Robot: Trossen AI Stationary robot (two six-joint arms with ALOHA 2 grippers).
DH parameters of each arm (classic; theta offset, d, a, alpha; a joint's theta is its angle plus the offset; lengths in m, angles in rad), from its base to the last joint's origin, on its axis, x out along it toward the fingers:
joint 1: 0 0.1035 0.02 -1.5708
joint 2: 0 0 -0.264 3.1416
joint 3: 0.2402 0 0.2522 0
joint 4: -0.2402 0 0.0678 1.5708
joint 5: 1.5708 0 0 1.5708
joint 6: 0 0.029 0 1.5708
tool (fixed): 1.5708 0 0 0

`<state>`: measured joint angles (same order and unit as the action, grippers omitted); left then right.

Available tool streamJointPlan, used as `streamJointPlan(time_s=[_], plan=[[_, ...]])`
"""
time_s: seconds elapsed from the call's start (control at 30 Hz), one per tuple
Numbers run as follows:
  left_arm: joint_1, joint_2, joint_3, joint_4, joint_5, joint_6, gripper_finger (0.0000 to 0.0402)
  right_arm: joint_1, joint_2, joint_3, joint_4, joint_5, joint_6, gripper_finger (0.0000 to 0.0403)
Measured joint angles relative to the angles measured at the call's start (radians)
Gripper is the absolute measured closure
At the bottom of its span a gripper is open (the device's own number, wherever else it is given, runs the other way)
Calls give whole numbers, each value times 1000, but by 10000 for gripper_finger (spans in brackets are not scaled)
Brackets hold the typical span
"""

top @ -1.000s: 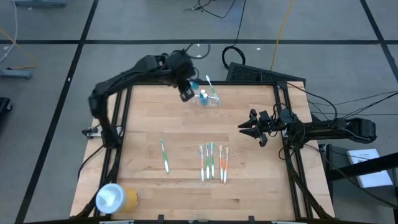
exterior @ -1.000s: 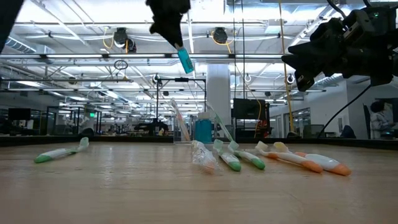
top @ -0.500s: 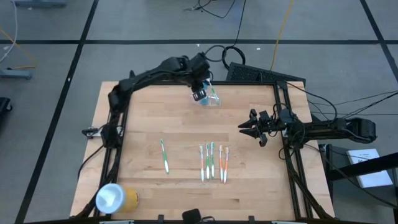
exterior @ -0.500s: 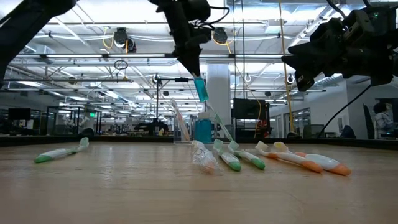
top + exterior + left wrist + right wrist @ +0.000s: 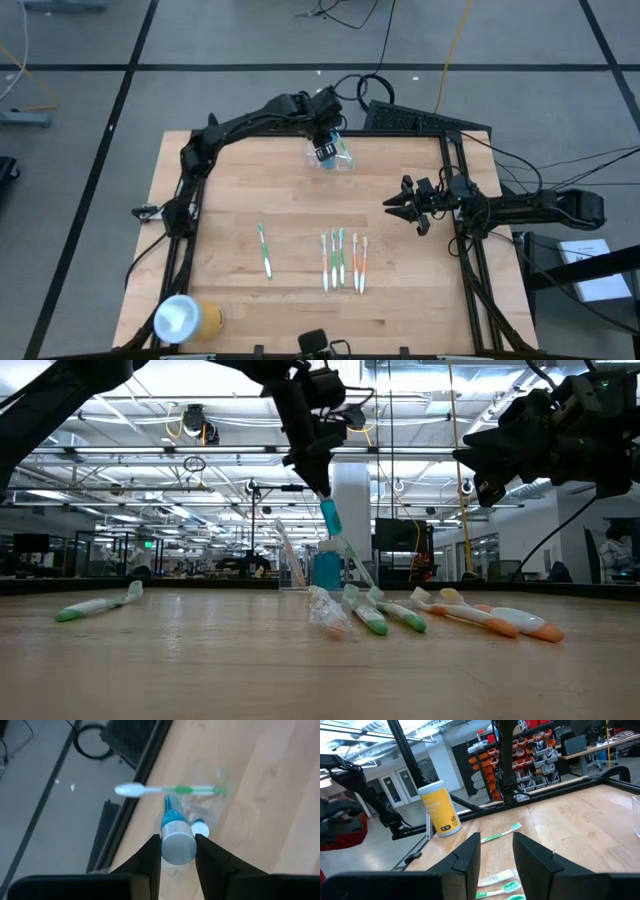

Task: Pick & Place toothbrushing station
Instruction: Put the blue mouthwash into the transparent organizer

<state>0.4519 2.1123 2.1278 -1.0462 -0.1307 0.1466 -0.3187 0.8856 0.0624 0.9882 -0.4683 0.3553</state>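
Toothbrushes (image 5: 343, 262) lie nearest you, a row of five at about 6 o'clock on the table (image 5: 230, 190), with a lone green one (image 5: 265, 250) to their left and a yellow cylinder (image 5: 185, 319) off at 7 o'clock. Your right gripper (image 5: 404, 205) waits above the 3 o'clock edge with its fingers slightly apart and nothing between them. Farthest out, at 12 o'clock, sits the toothbrushing station (image 5: 338, 160), already holding a green toothbrush (image 5: 167, 790) and a blue tube. Your left gripper (image 5: 323, 150) hangs right over it, fingers pinched on a teal toothpaste tube (image 5: 172, 825) (cap end toward the wrist). Placement looks to be the step in hand: lower the tube straight into a free slot beside the white-capped one, then release.
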Motion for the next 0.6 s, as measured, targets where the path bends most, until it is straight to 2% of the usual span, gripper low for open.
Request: streamJointPlan(time_s=[0.1,0.6], plan=[[-2,19,-6,19,-21,1,306,0,0,0,-3,0,5,298],[-3,31,-8,-7,3,4,306,0,0,0,-3,-3,4,298]])
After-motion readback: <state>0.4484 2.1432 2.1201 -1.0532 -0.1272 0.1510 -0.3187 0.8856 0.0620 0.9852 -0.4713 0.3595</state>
